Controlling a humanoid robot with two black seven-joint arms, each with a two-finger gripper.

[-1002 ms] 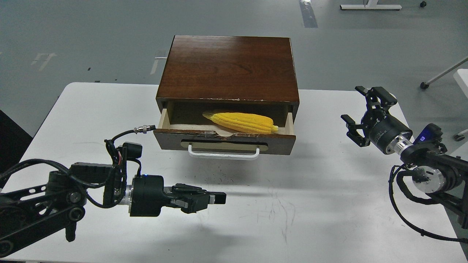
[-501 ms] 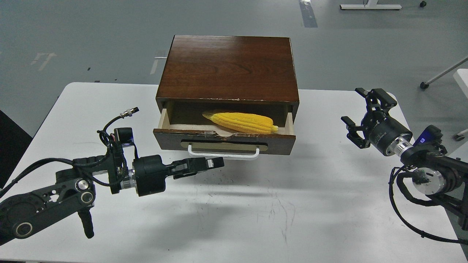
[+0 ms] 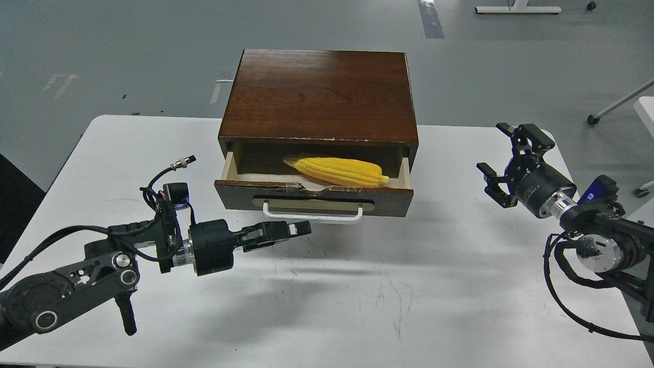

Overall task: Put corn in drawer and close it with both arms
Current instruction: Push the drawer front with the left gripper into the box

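The yellow corn (image 3: 338,170) lies inside the drawer (image 3: 314,197), which is pulled partly out of the dark brown cabinet (image 3: 319,94). The drawer front has a beige plate and a white bar handle (image 3: 312,214). My left gripper (image 3: 301,228) is shut and empty, its tip just below the handle's middle, in front of the drawer front. My right gripper (image 3: 503,161) is open and empty, held above the table to the right of the cabinet, well apart from it.
The cabinet stands at the back middle of the white table (image 3: 357,286). A loose cable connector (image 3: 184,163) sticks up from my left wrist, near the drawer's left corner. A white desk base (image 3: 516,8) stands on the grey floor behind.
My left arm has swung forward, bringing the shut gripper from the mid-table to just under the drawer handle. The right gripper barely moved. Corn and drawer are unchanged.
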